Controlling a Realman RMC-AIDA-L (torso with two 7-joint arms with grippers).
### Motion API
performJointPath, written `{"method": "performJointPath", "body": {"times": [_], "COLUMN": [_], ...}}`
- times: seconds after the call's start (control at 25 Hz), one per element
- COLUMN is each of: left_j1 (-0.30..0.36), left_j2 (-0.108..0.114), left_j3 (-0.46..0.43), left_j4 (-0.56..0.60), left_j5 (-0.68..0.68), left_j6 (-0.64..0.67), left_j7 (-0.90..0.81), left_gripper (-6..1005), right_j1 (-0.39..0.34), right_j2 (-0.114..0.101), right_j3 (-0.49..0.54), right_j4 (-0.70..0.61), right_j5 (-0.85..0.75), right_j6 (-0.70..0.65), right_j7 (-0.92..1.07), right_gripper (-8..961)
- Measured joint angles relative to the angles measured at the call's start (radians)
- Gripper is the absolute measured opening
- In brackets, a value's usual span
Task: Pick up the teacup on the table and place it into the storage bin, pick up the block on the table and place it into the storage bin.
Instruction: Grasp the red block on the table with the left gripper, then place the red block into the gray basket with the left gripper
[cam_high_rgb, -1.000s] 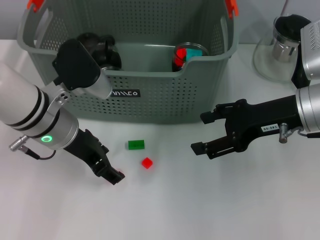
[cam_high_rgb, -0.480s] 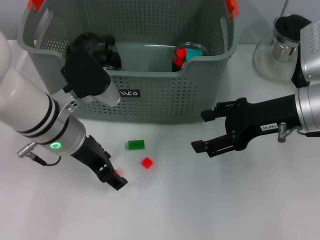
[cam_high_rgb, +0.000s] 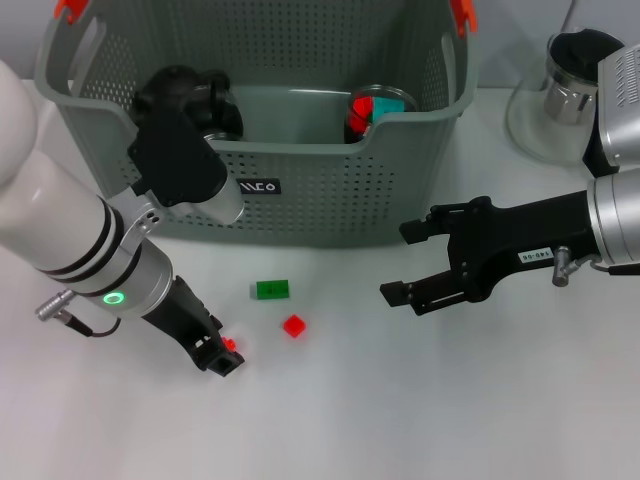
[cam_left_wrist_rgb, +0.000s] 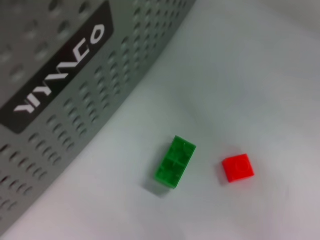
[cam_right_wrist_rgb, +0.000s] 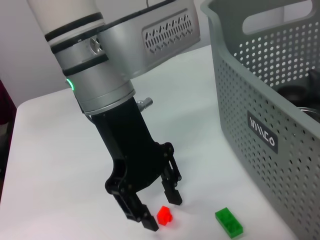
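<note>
A green block and a smaller red block lie on the white table in front of the storage bin. My left gripper hangs low over the table, left of the red block, fingers open. From the right wrist, the left gripper's fingertips stand on either side of another red block, with the green block beside it. Both the green block and the red block also appear in the left wrist view. Inside the bin stands a glass teacup holding red and teal pieces. My right gripper hovers open to the right.
A black round object sits in the bin's left half. A glass teapot stands at the back right. The bin's perforated front wall rises close behind the blocks. Orange clips mark the bin's handles.
My left arm has moved down and its gripper has pulled back slightly to the left near the table. The right arm and the blocks stay where they were.
</note>
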Motion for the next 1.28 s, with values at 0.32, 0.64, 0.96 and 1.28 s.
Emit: {"method": "performJointPath", "body": {"times": [0.32,0.64,0.96,1.28], "left_j1": [0.000,-0.003,-0.003,-0.002], "left_j2": [0.000,0.000,0.000,0.000], "left_j3": [0.004,0.020,0.026,0.019], "left_j4": [-0.002,-0.005,-0.005,0.019], "left_j5": [0.016,0.025,0.025,0.015], "left_j6": [-0.011,-0.014,-0.015,0.006], "left_j7": [-0.012,-0.014,-0.018,-0.012], "left_gripper": [531,477,426,294], "right_j1": [0.004,0.009,0.009,0.009], "right_j2": [0.000,0.000,0.000,0.000], "right_j3": [0.001,0.006,0.008,0.008], "right_j4": [0.013,0.014,0.014,0.024], "right_j5": [0.002,0.002,0.002,0.002], "right_j6": [0.003,0.005,0.005,0.005], "right_j7": [-0.009,-0.009,-0.010,-0.010], "right_gripper": [925,925,925,924]}}
